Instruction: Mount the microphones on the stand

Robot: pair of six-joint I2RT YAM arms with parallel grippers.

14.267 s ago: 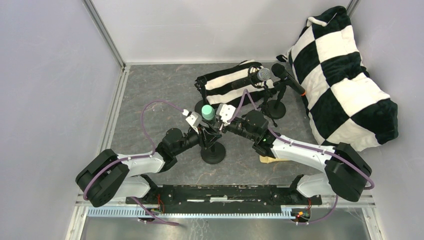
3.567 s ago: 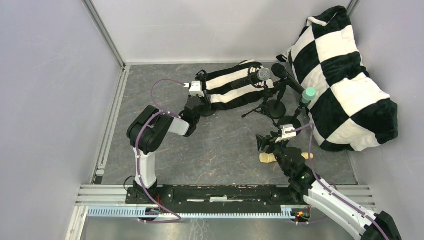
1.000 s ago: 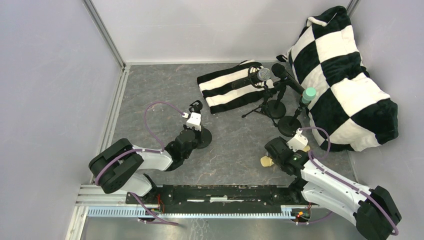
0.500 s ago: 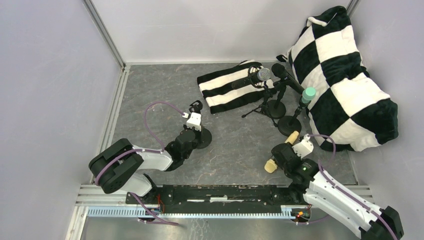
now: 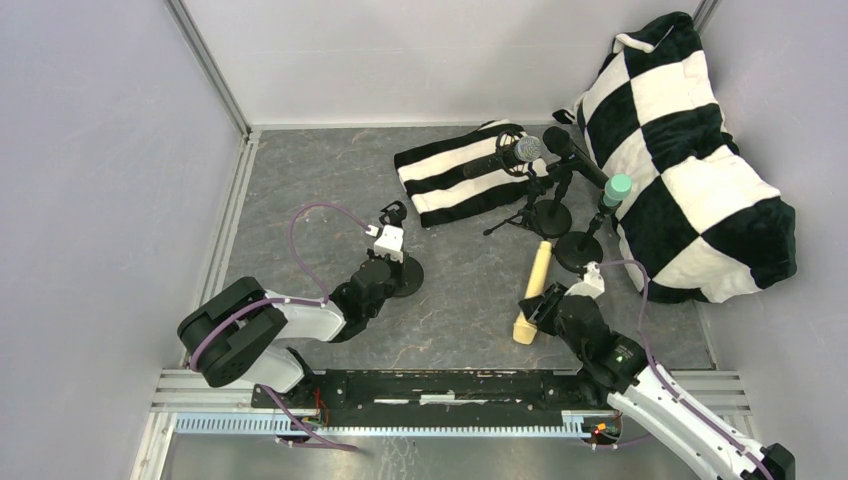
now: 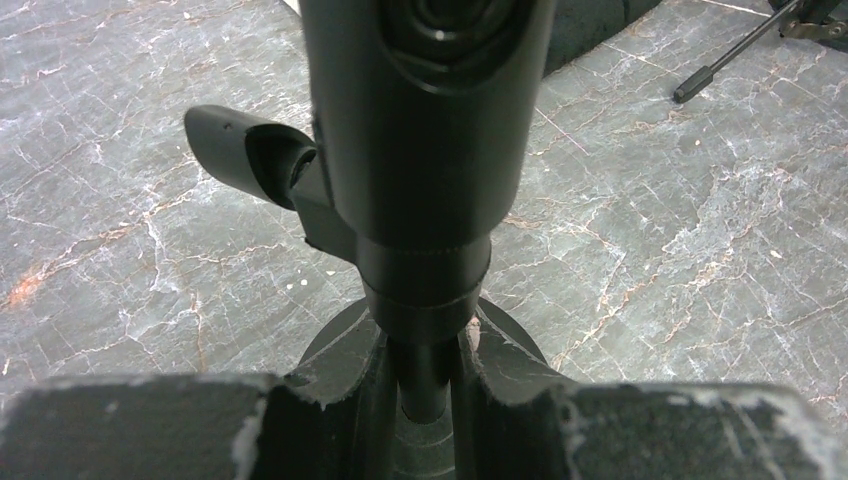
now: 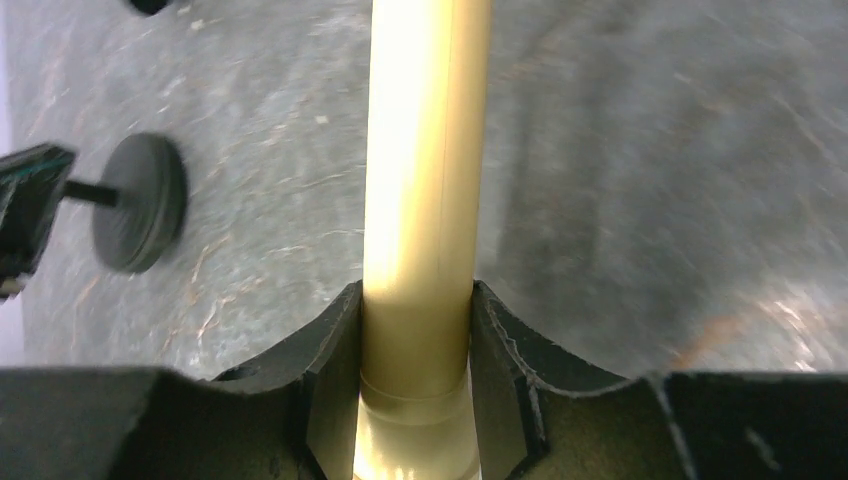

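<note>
On your left, the left gripper (image 5: 386, 264) sits low over the grey marble table (image 5: 300, 180). Its fingers (image 6: 350, 385) are pinched on the thin pole of the empty stand (image 5: 404, 274). In the left wrist view the pole runs up between the two pads, with the stand's black clip filling the top of the picture. The stand is upright on its round base, apart from the striped cloth (image 5: 455, 172) beyond it.

Moving right, your right gripper (image 5: 543, 303) is clamped on the cream-yellow microphone (image 5: 538, 268). The right wrist view shows both fingers pressed against the barrel (image 7: 425, 180) (the table beyond it is blurred). Seen from above, the microphone points away from the arms toward the far stands, its thinner end nearer the bases.

Farther right, three microphones sit in their stands: the silver-mesh microphone (image 5: 528, 149), the black microphone with the orange ring (image 5: 577, 157) and the mint green microphone (image 5: 617, 189). All are close beside the checkered cushion (image 5: 700, 150).
</note>
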